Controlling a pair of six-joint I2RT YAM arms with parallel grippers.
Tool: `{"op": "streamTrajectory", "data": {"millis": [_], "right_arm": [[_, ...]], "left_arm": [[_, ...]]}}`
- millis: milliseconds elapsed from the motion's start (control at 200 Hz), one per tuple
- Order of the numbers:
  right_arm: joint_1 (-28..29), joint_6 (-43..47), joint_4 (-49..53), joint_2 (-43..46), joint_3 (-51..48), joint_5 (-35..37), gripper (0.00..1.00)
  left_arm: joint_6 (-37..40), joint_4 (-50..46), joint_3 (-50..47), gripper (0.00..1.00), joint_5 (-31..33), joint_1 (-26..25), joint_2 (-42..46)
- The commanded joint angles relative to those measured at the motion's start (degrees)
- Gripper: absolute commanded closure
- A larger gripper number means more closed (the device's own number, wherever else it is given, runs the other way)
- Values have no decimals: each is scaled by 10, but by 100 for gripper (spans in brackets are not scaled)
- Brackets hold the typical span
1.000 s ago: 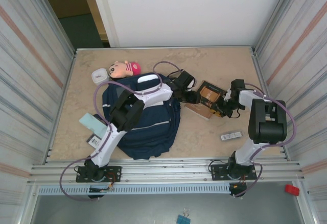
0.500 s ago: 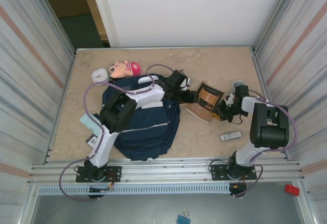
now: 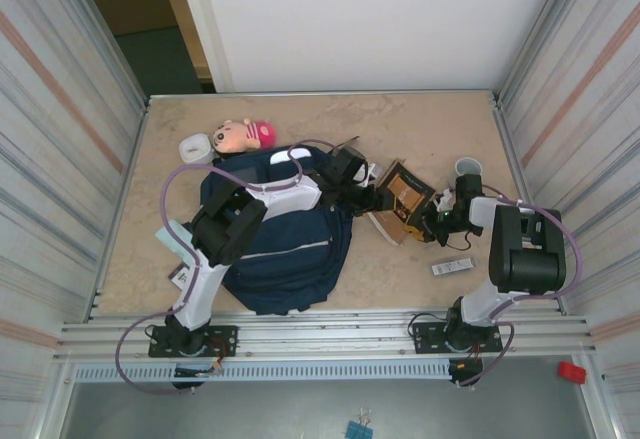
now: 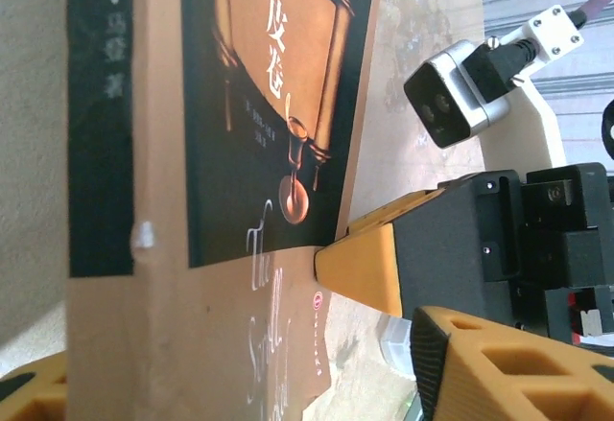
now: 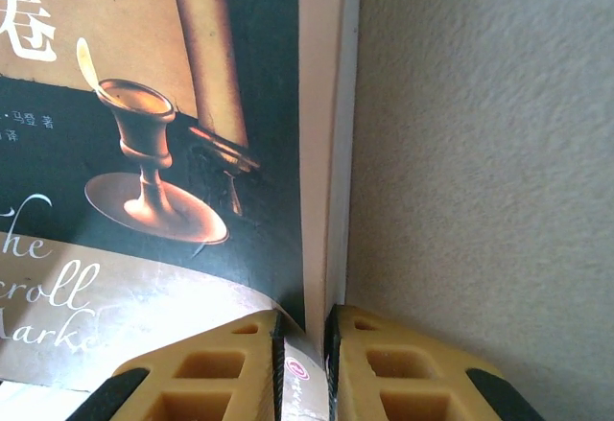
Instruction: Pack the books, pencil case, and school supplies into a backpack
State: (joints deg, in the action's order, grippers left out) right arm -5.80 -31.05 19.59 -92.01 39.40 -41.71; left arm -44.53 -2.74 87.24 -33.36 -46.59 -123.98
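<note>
Right pincer (image 5: 305, 323) was narrow, clamped on one edge of the book (image 3: 404, 197). Left pincer (image 3: 377, 197) stood wide at the opposite edge, straddling the book. One of its fingers (image 4: 480, 363) was clear of the cover, and no grip was seen. Backpack (image 3: 285, 244) lay just behind the left pincer, under that arm. Bar (image 3: 451, 267) lay on the desk (image 3: 430, 129) near the right pincer, apart from it.

Book (image 3: 405, 197) askew between the arms: left gripper (image 3: 373, 197) at its left edge, right gripper (image 3: 432, 221) at its lower right corner. Backpack (image 3: 285, 244) just left.
</note>
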Motion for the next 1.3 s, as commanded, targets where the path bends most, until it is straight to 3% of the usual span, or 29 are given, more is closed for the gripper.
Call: {"op": "streamTrajectory", "data": {"millis": [0,90,190,411,516,676,922,1198,1293], "right_arm": [[7,-11,-3,14,-9,-17,77],[5,-11,2,46,-6,-5,66],[-2,-9,6,99,0,7,51],[-11,2,-5,283,9,33,27],[-14,-3,-29,374,9,20,0],[-16,-62,-98,448,8,-47,1],[5,-229,-289,449,14,-164,1],[88,-260,-380,462,40,-197,1],[110,-256,-388,478,47,-193,0]], "left_arm": [[10,-14,13,54,7,-11,9],[36,-38,7,79,59,-12,34],[56,-12,-21,95,103,-13,83],[73,202,-148,100,113,-14,214],[75,288,-200,100,103,-14,274],[85,354,-240,100,71,-18,354],[62,371,-245,100,32,-18,425],[31,418,-266,99,14,-24,436],[42,387,-270,100,44,-26,445]]}}
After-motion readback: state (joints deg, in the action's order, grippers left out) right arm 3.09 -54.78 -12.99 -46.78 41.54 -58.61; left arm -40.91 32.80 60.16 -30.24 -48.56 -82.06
